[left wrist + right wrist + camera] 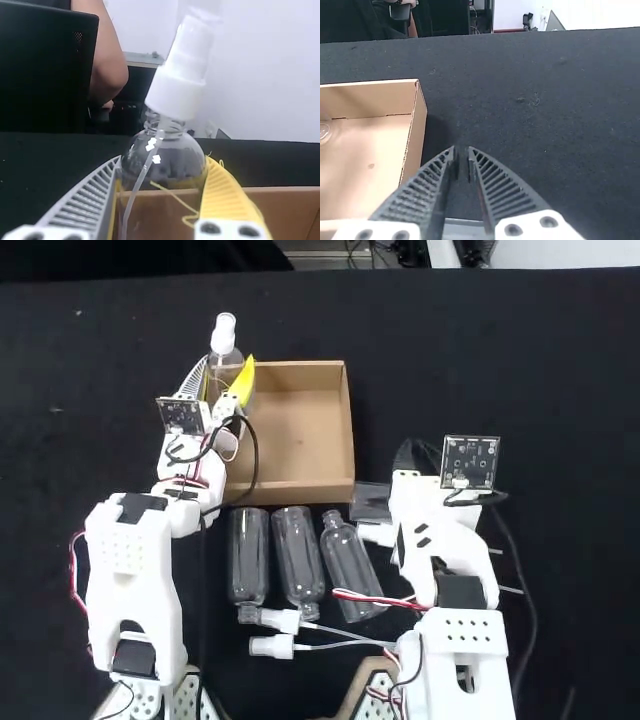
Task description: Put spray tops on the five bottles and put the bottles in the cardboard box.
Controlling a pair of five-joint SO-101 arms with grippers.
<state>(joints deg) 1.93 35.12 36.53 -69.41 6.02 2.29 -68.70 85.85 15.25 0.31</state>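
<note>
A clear bottle [222, 352] with a white spray top [181, 75] on it stands upright at the far left corner of the cardboard box [300, 430]. My left gripper [226, 385] is shut on this bottle, its grey and yellow fingers [222, 192] against the bottle's sides. Three uncapped bottles [298, 555] lie side by side in front of the box. Two loose spray tops [272, 632] with tubes lie just below them. My right gripper [461, 152] is shut on nothing, low over the black table beside the box's near right corner [417, 120].
The black table [520, 370] stretches wide to the right of and behind the box. The box's brown floor [365, 165] shows bare. Both arm bases [135, 580] stand at the front edge, with cables trailing near the loose tops.
</note>
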